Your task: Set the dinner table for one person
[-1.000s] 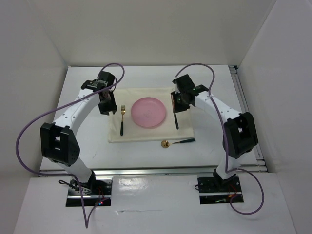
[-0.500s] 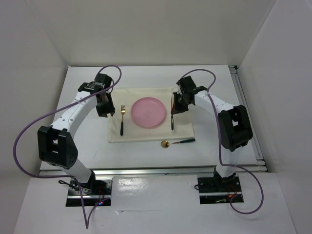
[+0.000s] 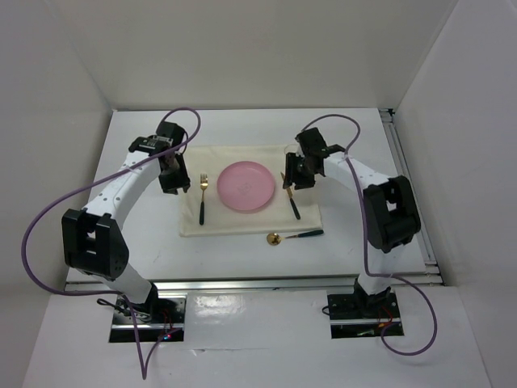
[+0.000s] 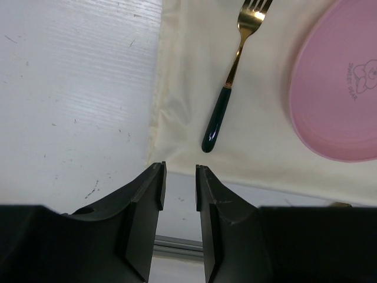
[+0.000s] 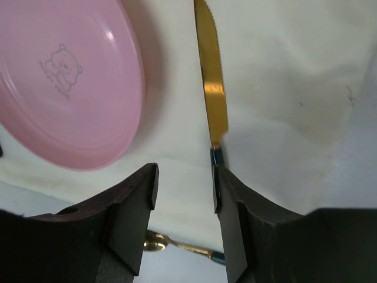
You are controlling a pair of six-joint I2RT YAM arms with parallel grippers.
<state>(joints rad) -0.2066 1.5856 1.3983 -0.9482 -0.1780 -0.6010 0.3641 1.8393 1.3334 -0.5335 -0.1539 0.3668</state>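
Knife (image 5: 213, 88) now down on placemat (image 5: 283, 65) beside pink plate (image 5: 70, 82); right gripper (image 5: 185, 171) jaws parted, left gripper (image 4: 179, 171) narrow, empty.

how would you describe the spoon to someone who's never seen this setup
On the white table lies a cream mat with a pink plate in the middle. The spoon lies at the mat's near edge, right of centre. It alone lies crosswise, gold bowl to the left; the fork and knife lie lengthwise beside the plate.
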